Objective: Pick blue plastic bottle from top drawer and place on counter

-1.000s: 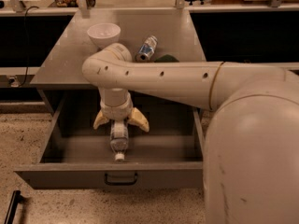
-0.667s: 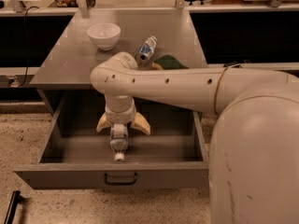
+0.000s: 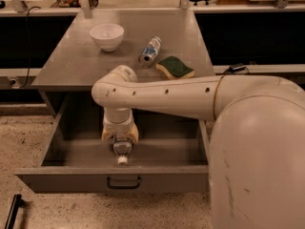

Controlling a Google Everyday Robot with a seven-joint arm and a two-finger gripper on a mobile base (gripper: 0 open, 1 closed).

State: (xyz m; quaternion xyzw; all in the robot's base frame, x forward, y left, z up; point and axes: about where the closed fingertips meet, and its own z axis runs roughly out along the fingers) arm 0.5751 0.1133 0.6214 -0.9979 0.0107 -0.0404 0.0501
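Note:
The top drawer stands pulled out below the counter. The blue plastic bottle lies on the drawer floor, its white cap pointing toward the drawer front. My gripper reaches straight down into the drawer from the arm's wrist. Its yellowish fingers sit on both sides of the bottle's body, still closing on it. The bottle still rests low in the drawer. The wrist hides the bottle's rear end.
On the counter stand a white bowl, a blue-and-silver can lying on its side, and a green-and-yellow sponge. My arm's large body fills the right side. The drawer's dark handle faces the speckled floor.
The splayed fingers have closed in from wide apart toward the bottle's sides. The arm's elbow has shifted a little to the right. The bottle has stayed in place.

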